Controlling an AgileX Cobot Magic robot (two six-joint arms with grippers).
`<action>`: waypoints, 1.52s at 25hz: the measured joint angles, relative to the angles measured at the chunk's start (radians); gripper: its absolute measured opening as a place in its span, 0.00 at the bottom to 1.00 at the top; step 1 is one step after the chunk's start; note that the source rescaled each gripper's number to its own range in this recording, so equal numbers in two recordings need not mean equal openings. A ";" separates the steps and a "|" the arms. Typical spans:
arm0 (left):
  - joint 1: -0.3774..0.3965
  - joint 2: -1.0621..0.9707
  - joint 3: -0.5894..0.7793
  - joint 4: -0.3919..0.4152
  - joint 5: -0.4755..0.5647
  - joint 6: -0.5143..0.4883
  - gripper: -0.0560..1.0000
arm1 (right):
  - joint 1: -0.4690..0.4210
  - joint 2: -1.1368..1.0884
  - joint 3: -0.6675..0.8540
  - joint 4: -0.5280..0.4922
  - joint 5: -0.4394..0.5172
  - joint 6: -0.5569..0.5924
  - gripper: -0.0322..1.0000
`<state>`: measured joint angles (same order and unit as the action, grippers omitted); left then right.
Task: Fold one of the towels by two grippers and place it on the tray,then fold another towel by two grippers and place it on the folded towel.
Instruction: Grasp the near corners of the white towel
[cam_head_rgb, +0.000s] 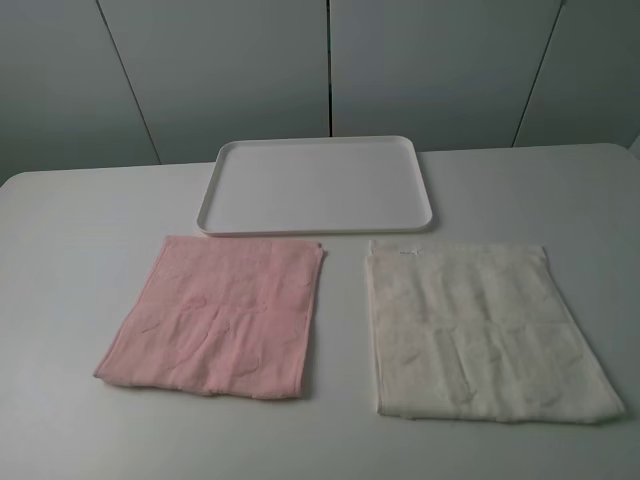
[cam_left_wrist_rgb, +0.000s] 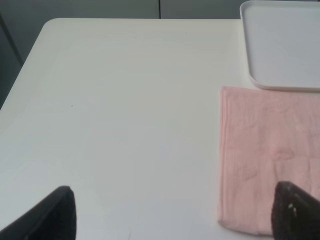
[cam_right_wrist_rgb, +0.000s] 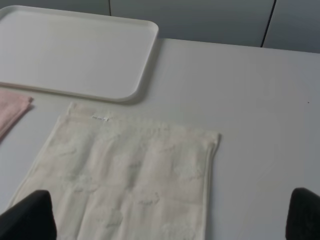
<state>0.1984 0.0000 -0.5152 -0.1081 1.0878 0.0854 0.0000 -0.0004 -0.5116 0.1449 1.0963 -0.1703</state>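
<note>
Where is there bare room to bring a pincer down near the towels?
Bare: table left of the pink towel, right of the cream towel, the strip between them, and inside the tray. Tight: the towels' far edges nearly meet the tray's near rim.

Soft, cool, even light fills all three views; the white table (cam_head_rgb: 60, 300) reads bright yet without hard glare; thin shadows alone hug the tray (cam_head_rgb: 315, 229) rim and the edges of the pink towel (cam_head_rgb: 215, 315) and cream towel (cam_head_rgb: 485, 335); the high view looks slightly soft and grainy; in both wrist views the black fingertips (cam_left_wrist_rgb: 55, 215) sit dark, blurred and featureless, while cloth ahead of the jaws shows sharper; the table far beyond the left jaws greys toward its corner.
</note>
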 joint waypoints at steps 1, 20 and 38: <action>0.000 0.000 0.000 0.000 0.000 0.000 1.00 | 0.000 0.000 0.000 0.000 0.000 0.000 1.00; 0.000 0.000 0.000 0.000 0.000 0.000 1.00 | 0.000 0.000 0.000 0.000 0.000 -0.001 1.00; 0.000 0.322 -0.181 -0.050 -0.033 0.142 1.00 | 0.000 0.223 -0.154 -0.020 -0.048 0.116 1.00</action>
<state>0.1984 0.3221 -0.6965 -0.1577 1.0546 0.2271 0.0000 0.2228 -0.6661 0.1253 1.0479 -0.0539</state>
